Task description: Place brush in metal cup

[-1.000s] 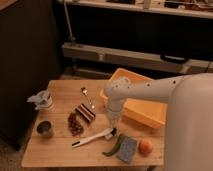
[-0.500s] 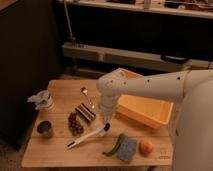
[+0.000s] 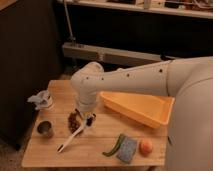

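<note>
- Brush (image 3: 74, 136) lay slanted just right of the metal cup (image 3: 45, 129). Its pale tip was low and nearest the cup, and its dark end was farther right and back.
- The gripper (image 3: 89, 119) sat on that dark end, right of the cup, and seemed clamped narrowly on it.
- The cup stood left of the gripper, slightly off the brush's long axis.
- The arm (image 3: 130, 80) reached in from the cup's right, wrist bent straight down.

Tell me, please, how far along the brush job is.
Done: the end effector is at the upper end of the brush. In hand: getting it to the metal cup standing nearby; the grasp itself is unclear. Left: the brush is not yet in the cup.
</note>
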`<state>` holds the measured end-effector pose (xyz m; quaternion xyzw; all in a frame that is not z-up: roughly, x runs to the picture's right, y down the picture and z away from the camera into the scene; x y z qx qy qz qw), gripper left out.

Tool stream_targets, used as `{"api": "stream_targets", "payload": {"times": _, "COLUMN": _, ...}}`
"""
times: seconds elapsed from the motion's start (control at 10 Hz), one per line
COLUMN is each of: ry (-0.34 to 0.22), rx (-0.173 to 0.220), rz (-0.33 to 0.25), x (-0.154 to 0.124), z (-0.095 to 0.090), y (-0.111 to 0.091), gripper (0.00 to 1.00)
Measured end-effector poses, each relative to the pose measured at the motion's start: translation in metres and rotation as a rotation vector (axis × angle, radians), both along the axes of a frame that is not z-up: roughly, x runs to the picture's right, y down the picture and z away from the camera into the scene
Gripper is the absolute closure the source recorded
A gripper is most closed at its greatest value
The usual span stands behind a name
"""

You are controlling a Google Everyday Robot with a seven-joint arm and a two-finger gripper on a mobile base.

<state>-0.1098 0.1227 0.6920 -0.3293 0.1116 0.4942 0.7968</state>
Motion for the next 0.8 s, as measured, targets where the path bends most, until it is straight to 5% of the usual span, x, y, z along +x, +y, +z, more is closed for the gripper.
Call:
{"api": "stream_targets", "payload": {"times": 0.3, "ry": -0.079, "rx": 0.044, "rz": -0.045, "x": -0.039, "z": -0.017, "y": 0.001, "gripper": 1.0}}
{"api": "stream_targets", "payload": {"times": 0.8, "ry": -0.166, "rx": 0.108, "rz": -0.117, "x": -0.092, "z": -0.017, "y": -0.017, "gripper": 1.0}}
